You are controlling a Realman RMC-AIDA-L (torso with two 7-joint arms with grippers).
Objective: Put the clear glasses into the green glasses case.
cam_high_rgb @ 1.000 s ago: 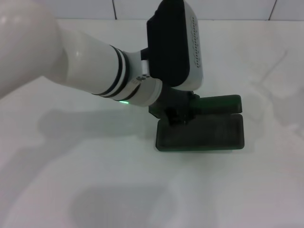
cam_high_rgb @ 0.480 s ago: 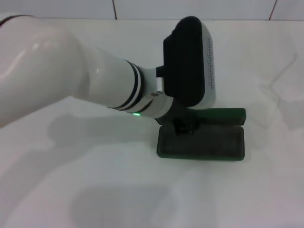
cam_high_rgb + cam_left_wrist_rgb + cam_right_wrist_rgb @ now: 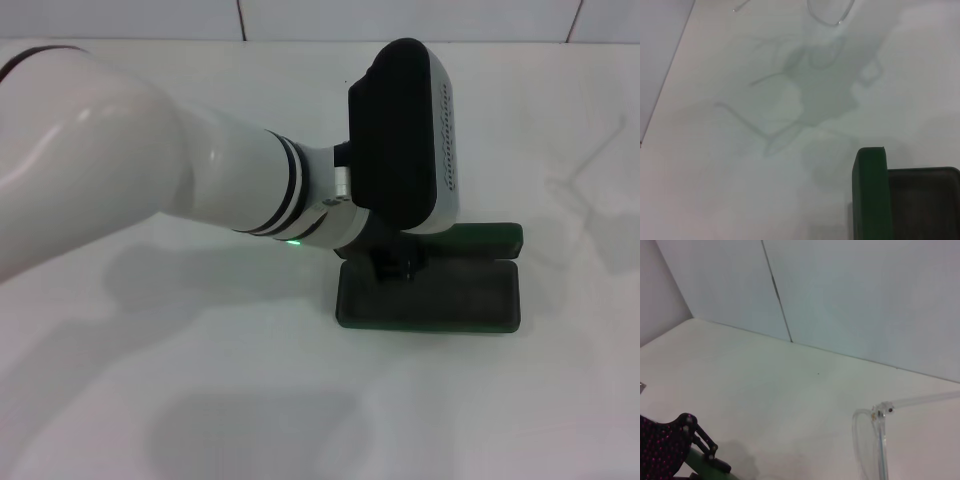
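The green glasses case (image 3: 440, 298) lies open on the white table, its lid (image 3: 480, 237) folded back behind the dark tray. My left gripper (image 3: 392, 265) reaches down at the tray's back left, by the hinge line. A corner of the green glasses case (image 3: 870, 190) fills the left wrist view's lower edge. The clear glasses (image 3: 829, 14) are held in my right gripper above the table, past the case's right end, casting thin shadows. The right wrist view has the clear glasses (image 3: 875, 440) close up, one lens and one arm. The left gripper (image 3: 675, 442) and the case edge (image 3: 710, 469) sit farther off.
A tiled wall (image 3: 850, 295) stands at the table's far edge. My left arm's white forearm (image 3: 150, 170) crosses the left half of the head view above the table. My right arm is outside the head view.
My left arm has swung right and slightly toward me. The green case has slid a little to the right with it.
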